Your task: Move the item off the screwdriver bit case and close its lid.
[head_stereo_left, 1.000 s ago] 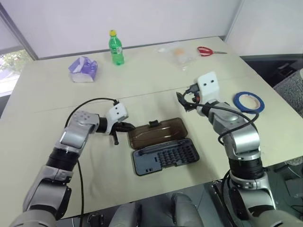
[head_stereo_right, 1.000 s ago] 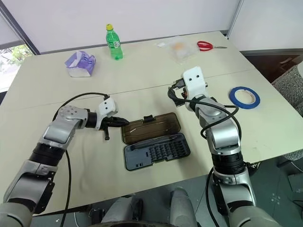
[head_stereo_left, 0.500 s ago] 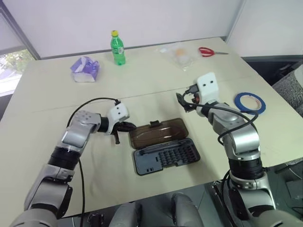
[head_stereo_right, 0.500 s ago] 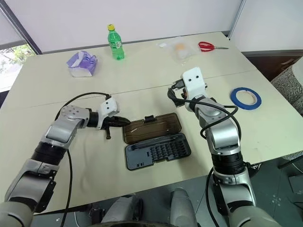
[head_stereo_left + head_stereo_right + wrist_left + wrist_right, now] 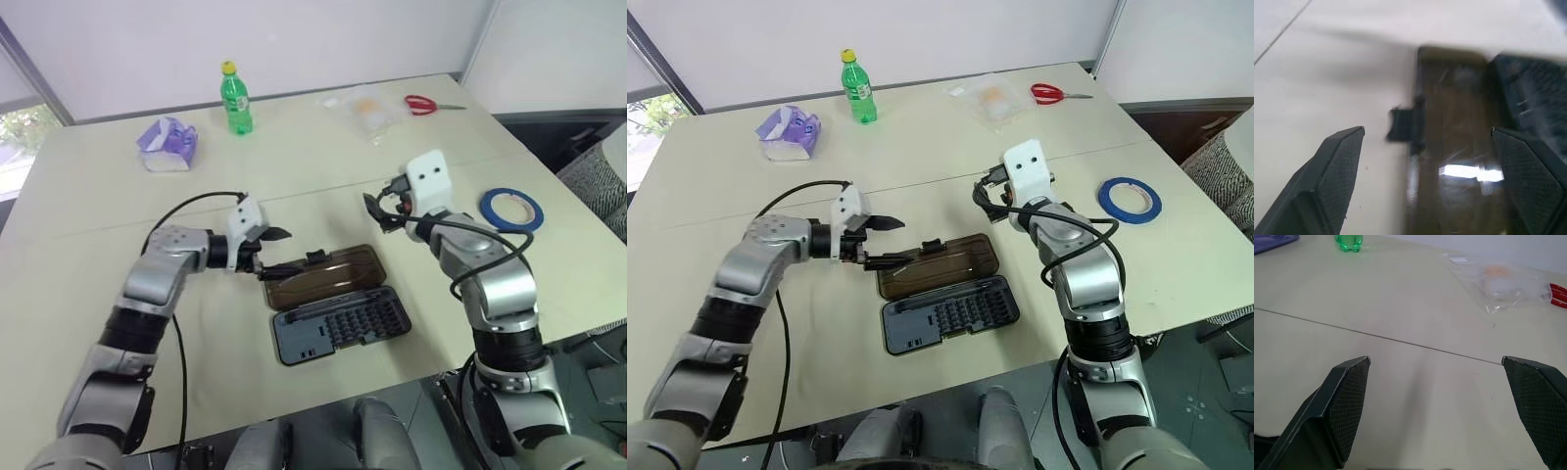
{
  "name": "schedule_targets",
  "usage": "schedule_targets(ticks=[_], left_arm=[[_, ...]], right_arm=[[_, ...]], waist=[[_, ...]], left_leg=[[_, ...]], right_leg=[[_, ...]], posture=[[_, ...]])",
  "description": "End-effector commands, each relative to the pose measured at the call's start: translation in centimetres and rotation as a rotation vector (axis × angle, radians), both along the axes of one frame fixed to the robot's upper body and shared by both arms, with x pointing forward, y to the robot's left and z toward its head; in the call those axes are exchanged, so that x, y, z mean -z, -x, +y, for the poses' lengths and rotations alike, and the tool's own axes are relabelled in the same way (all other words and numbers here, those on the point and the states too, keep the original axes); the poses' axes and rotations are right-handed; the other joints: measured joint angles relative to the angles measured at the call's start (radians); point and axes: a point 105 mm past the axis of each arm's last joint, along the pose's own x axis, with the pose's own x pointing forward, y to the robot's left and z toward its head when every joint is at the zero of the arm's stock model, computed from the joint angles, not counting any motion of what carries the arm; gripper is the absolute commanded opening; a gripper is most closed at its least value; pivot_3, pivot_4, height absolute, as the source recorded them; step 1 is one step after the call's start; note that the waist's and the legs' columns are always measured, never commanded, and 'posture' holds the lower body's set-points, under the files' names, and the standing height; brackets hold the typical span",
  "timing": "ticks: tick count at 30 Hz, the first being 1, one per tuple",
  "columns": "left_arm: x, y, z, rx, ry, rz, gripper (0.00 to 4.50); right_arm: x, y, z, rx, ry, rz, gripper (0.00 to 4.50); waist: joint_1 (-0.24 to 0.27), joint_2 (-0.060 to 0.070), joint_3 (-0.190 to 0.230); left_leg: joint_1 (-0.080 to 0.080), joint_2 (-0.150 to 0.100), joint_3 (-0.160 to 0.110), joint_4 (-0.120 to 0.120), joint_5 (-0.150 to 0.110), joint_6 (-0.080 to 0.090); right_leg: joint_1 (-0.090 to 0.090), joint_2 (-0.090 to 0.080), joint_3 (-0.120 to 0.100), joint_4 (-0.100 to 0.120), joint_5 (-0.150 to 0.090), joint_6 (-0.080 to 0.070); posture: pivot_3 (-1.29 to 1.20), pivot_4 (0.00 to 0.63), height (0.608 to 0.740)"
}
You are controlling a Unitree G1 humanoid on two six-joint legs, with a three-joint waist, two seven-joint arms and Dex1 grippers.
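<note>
One case [image 5: 338, 320] lies open near the front edge of the table [image 5: 88, 255] — grey tray toward the robot with its rows of small bits, brown lid [image 5: 326, 275] folded flat away from it, the black latch tab [image 5: 315, 258] on the lid's far edge. Nothing rests on either half. The tape ring [image 5: 512, 207] lies flat well off to the right, near the table's right edge, apart from the case.

The left gripper [image 5: 276, 251] sits just beside the lid's left end, pointing right across it; its jaws stand wide apart and hold nothing, and in the left wrist view the lid and latch show between the two fingers [image 5: 1334, 169]. The right gripper [image 5: 380, 210] hovers beyond the case's right end with its jaws spread wide too, empty, only bare table between its fingers [image 5: 1342, 406].

The table is pale cream and matte, with a thin seam [image 5: 323, 186] running across it from left to right. Along the far side stand a green bottle [image 5: 235, 99] with a yellow cap, a crumpled purple-and-white pack [image 5: 167, 144], a clear bag [image 5: 370, 110] and red-handled scissors [image 5: 431, 104]. Behind the table runs a white wall — a window [image 5: 22, 127] shows at the far left. No writing on the bottle or the pack can be read.
</note>
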Motion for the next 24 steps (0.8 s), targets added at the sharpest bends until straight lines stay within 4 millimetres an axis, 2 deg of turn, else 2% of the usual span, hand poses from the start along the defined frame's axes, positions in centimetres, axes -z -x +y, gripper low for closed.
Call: schedule_targets(ticks=[1, 4, 7, 9, 13, 14, 18, 24], left_arm=[[-2.9, 2.5, 0.2, 0.081, 0.063, -0.004, 4.29], [-3.1, 4.0, 0.4, 0.128, 0.050, 0.025, 4.29], [-2.4, 6.1, 0.7, 0.207, 0.000, 0.058, 3.57], [-2.1, 6.9, 0.6, 0.233, -0.006, 0.074, 2.66], [-1.5, 7.9, 0.1, 0.287, -0.008, 0.088, 0.45], [-1.2, 8.1, -0.2, 0.298, -0.008, 0.092, 0.02], [0.2, 8.8, -1.1, 0.345, -0.004, 0.119, 0.02], [3.4, 9.6, -2.0, 0.391, -0.067, 0.161, 0.02]], right_arm=[[-1.0, 0.7, -0.6, -0.025, 0.019, -0.034, 4.50], [-0.7, 0.7, -1.2, -0.032, 0.038, -0.013, 4.50], [-0.1, 0.8, -1.5, -0.052, 0.067, 0.015, 4.50], [0.2, 0.9, -1.5, -0.083, 0.078, 0.038, 4.50], [0.8, 1.2, -1.3, -0.145, 0.120, 0.068, 4.50], [0.9, 1.3, -1.2, -0.163, 0.128, 0.077, 4.50], [1.0, 1.2, -1.0, -0.211, 0.167, 0.090, 4.50], [0.9, 0.8, -0.5, -0.253, 0.211, 0.088, 4.50]], waist=[[0.001, 0.000, 0.000], [0.002, 0.000, 0.000], [0.001, 0.000, 0.000], [0.001, 0.000, 0.000], [0.005, 0.000, 0.000], [0.006, 0.000, 0.000], [0.006, 0.000, 0.000], [0.006, 0.000, 0.000]], left_leg=[[0.000, 0.000, 0.000, 0.000, 0.000, 0.000], [0.000, 0.000, 0.000, 0.000, 0.000, 0.000], [0.000, 0.000, 0.001, 0.000, 0.000, 0.000], [0.000, 0.001, 0.001, -0.002, 0.000, 0.000], [0.000, 0.001, 0.001, -0.001, 0.000, 0.000], [0.000, 0.001, 0.001, -0.001, 0.000, 0.000], [0.000, 0.001, 0.002, -0.001, 0.000, 0.000], [0.000, 0.001, 0.002, -0.001, 0.000, 0.000]], right_leg=[[0.000, 0.000, 0.000, 0.000, 0.000, 0.000], [0.000, 0.000, 0.000, 0.000, 0.000, 0.000], [0.000, 0.000, 0.000, -0.001, 0.000, 0.000], [-0.001, 0.000, 0.000, -0.001, 0.000, 0.000], [0.000, 0.000, 0.000, -0.002, 0.000, 0.000], [0.000, 0.000, 0.000, -0.002, 0.000, 0.000], [0.000, 0.000, 0.001, -0.002, 0.000, 0.000], [0.000, 0.000, 0.001, -0.003, 0.000, 0.000]], posture=[[0.00, 0.150, 0.740], [0.00, 0.150, 0.740], [0.00, 0.150, 0.740], [0.00, 0.150, 0.740], [0.00, 0.150, 0.740], [0.00, 0.150, 0.740], [0.00, 0.150, 0.740], [0.00, 0.150, 0.740]])
